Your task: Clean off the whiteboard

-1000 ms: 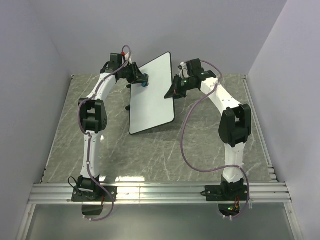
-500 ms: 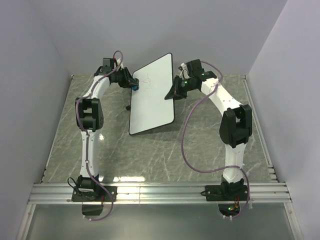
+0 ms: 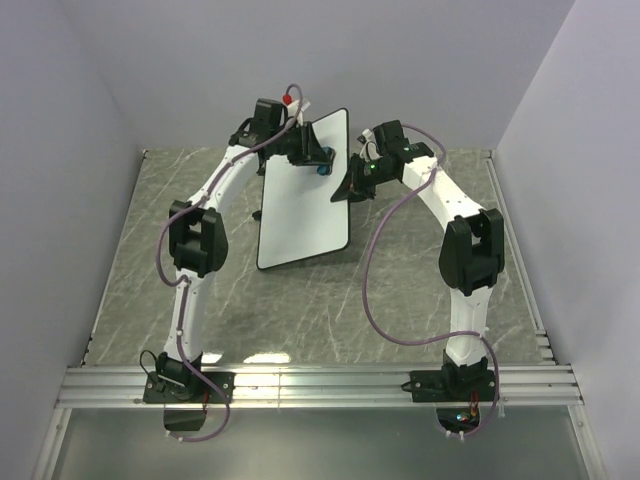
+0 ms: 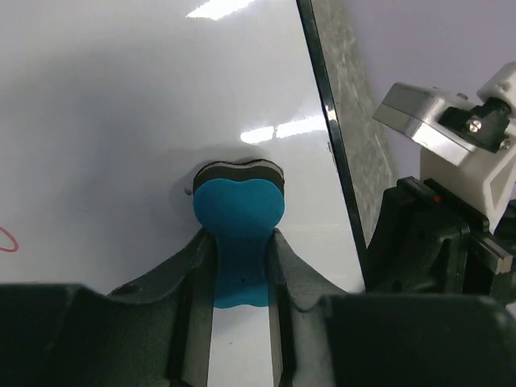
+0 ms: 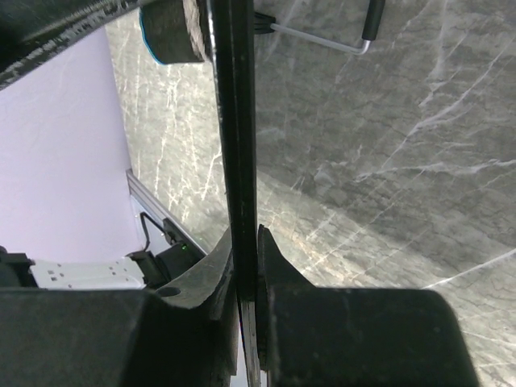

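High on the whiteboard (image 3: 300, 215), my L gripper (image 4: 238, 254) pinches the blue eraser (image 4: 239, 201), felt face on the surface. R gripper (image 5: 247, 242) is clamped on the board's rim. Board stands tilted, mid-table (image 3: 420, 300).

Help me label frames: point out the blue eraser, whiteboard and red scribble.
Small blue foam eraser (image 4: 239, 216): left wrist view, blue back.
Large white black-rimmed whiteboard (image 3: 300, 215): top external view, bare face.
Red scribble (image 4: 8, 239): left wrist view, loop.
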`<state>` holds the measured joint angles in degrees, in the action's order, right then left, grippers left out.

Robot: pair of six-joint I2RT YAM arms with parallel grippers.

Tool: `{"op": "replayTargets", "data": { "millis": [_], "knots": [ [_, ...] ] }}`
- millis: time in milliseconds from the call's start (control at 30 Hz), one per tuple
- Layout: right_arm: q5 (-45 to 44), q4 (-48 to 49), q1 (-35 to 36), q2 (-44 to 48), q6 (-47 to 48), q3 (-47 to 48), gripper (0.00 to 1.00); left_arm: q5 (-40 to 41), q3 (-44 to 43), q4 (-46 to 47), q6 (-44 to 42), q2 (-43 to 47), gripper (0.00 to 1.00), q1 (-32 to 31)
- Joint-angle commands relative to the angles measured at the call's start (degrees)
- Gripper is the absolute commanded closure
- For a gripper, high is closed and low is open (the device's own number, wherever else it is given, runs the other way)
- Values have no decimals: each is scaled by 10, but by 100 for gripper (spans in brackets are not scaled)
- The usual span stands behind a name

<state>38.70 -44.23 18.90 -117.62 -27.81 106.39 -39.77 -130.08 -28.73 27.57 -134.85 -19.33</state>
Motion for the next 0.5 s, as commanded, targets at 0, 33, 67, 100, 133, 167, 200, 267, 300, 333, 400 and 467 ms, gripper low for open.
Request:
{"op": "replayTargets", "data": {
  "millis": [0, 33, 67, 100, 133, 167, 200, 267, 300, 333, 400, 467],
  "knots": [
    [-53, -164, 30, -23, 90, -42, 100, 95, -5, -49, -9, -55, 100, -1],
    [-54, -163, 29, -20, 92, -47, 100, 101, -9, -48, -5, -60, 100, 6],
    [-55, -163, 29, -19, 93, -49, 100, 113, -10, -48, 0, -73, 100, 13],
    [-56, -163, 27, -17, 93, -51, 100, 116, -11, -48, 5, -79, 100, 27],
    [-57, -162, 26, -16, 93, -53, 100, 119, -15, -48, 6, -86, 100, 33],
    [-58, -163, 27, -15, 93, -54, 100, 125, -19, -52, 4, -99, 100, 39],
    [-57, -164, 26, -15, 93, -54, 100, 141, -23, -55, -1, -105, 100, 52],
    [-57, -163, 26, -15, 92, -54, 100, 150, -29, -58, -4, -123, 100, 62],
    [-57, -164, 26, -16, 91, -51, 100, 155, -31, -61, -8, -127, 100, 73],
    [-57, -164, 27, -16, 91, -51, 100, 158, -32, -62, -9, -132, 100, 77],
    [-58, -165, 28, -18, 89, -48, 100, 163, -35, -69, -12, -146, 100, 90],
    [-55, -165, 28, -22, 87, -45, 100, 164, -34, -76, -16, -148, 100, 97]
  ]
}}
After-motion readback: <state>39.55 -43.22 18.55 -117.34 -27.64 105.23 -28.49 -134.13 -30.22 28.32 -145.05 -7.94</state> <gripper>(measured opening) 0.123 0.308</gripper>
